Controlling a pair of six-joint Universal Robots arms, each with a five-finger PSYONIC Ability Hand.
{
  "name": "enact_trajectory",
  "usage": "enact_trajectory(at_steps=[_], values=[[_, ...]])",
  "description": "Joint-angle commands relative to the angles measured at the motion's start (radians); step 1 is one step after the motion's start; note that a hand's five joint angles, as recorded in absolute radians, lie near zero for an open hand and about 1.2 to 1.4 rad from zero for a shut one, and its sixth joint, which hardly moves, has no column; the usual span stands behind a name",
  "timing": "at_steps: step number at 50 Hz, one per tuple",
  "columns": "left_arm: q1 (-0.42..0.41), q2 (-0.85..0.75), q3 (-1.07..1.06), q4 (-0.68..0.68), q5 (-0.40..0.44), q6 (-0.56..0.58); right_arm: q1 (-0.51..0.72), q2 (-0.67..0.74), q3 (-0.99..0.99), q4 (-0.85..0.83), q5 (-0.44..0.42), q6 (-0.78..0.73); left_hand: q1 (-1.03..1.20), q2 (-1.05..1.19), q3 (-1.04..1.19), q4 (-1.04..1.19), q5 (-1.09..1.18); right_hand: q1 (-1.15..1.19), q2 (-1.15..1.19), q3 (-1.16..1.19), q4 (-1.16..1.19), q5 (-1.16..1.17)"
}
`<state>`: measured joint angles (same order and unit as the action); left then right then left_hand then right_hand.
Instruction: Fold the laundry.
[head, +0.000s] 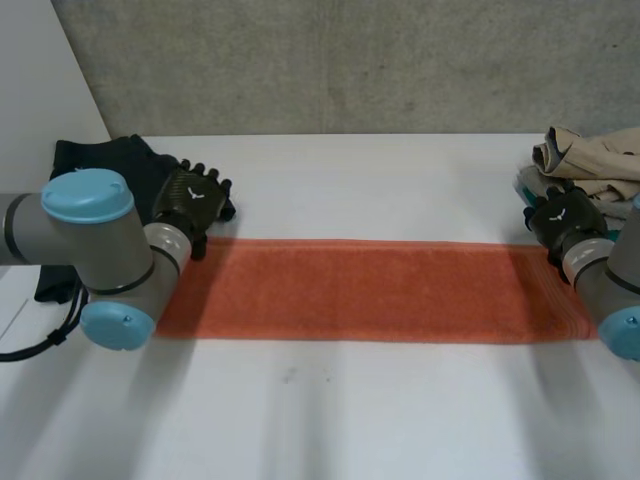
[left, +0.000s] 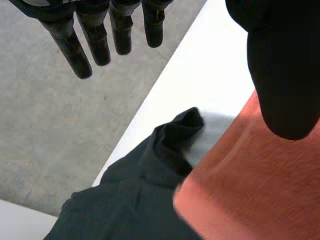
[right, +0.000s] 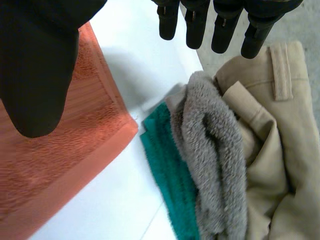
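Orange towel between black garment, laundry pile.

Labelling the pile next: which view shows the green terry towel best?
Right wrist view: the green terry towel shows a broad edge and corner, lying partly under the grey fluffy cloth, near a corner of the orange towel. Head view gives a thin sliver beside the right hand. Left wrist view faces the black garment instead.

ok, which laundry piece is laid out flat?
The orange terry towel, spread flat; the black garment and the beige, grey and green pile lie crumpled.
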<state>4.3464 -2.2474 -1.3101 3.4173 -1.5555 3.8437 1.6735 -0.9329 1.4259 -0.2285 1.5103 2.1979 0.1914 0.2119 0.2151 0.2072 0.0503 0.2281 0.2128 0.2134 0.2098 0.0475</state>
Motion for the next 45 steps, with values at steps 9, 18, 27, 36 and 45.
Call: enact_trajectory(at_steps=[9,18,27,36,45], values=[[0.016,0.219,-0.308,0.002,-0.002,-0.058,-0.213,-0.280,0.307,0.230,-0.280,0.141,-0.017,-0.037,-0.041,-0.033,-0.050,-0.037,-0.022,-0.023,-0.019,-0.031],[0.016,0.238,-0.347,0.003,0.008,-0.099,-0.278,-0.273,0.373,0.198,-0.325,0.134,-0.017,-0.037,-0.041,-0.033,-0.050,0.130,0.145,0.144,0.148,0.136],[0.015,0.239,-0.347,0.014,0.009,-0.099,-0.326,-0.196,0.358,0.089,-0.265,0.123,-0.017,-0.037,-0.041,-0.033,-0.050,1.168,1.183,1.183,1.186,1.174],[0.018,0.302,-0.371,0.014,0.009,-0.101,-0.462,-0.291,0.364,-0.003,-0.162,-0.102,-0.017,-0.037,-0.041,-0.033,-0.050,1.168,1.183,1.183,1.186,1.174],[0.016,0.331,-0.371,0.014,0.008,-0.105,-0.160,-0.377,0.347,-0.061,-0.293,-0.084,-0.017,-0.037,-0.041,-0.033,-0.050,1.168,1.183,1.183,1.186,1.174]])
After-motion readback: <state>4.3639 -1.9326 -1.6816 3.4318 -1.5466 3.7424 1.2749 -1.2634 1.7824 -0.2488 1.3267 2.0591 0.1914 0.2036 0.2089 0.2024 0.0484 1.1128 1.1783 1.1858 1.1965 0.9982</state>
